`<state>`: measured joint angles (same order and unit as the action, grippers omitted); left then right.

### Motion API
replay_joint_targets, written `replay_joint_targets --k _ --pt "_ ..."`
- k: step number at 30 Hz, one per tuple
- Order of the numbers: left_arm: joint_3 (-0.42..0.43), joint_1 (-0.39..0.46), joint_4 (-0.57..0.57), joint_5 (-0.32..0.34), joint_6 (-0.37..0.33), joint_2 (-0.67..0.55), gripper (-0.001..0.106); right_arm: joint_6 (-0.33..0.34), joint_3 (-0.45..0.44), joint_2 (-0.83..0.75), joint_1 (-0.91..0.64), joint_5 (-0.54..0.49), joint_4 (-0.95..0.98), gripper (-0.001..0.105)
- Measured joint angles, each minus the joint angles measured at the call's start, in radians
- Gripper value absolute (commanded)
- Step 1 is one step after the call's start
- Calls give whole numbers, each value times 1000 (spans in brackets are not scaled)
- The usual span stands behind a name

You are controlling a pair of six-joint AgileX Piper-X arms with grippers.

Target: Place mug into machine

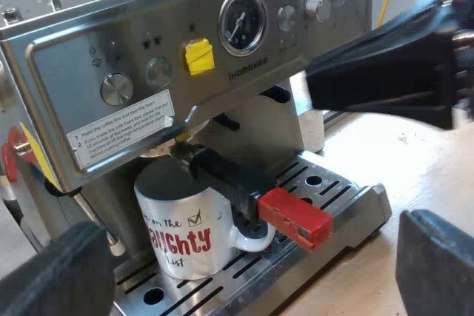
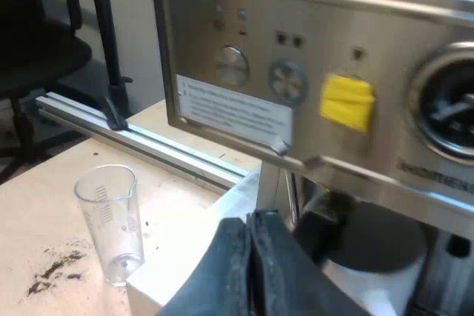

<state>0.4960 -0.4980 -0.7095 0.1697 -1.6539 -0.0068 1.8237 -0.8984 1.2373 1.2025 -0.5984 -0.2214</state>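
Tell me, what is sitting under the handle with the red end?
A white mug with red letters stands on the slotted tray of the machine, right under the locked-in holder. The holder covers part of its opening, so what is inside cannot be seen.

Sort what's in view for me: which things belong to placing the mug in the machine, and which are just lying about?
Job: mug, on the drip tray; espresso machine.
Lying about: measuring glass, upright on the table; dark grounds beside it; holder, locked into the machine's front.
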Motion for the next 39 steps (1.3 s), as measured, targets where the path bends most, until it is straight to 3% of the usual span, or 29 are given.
replay_joint_targets --k 17,25,39 --pt "0 0 0 13 0 0 78 0 -228 243 -73 -124 1 0" --pt "0 0 0 15 0 0 78 0 -232 251 -88 -186 3 0" --pt "0 0 0 15 0 0 78 0 -232 253 -126 -156 8 0"
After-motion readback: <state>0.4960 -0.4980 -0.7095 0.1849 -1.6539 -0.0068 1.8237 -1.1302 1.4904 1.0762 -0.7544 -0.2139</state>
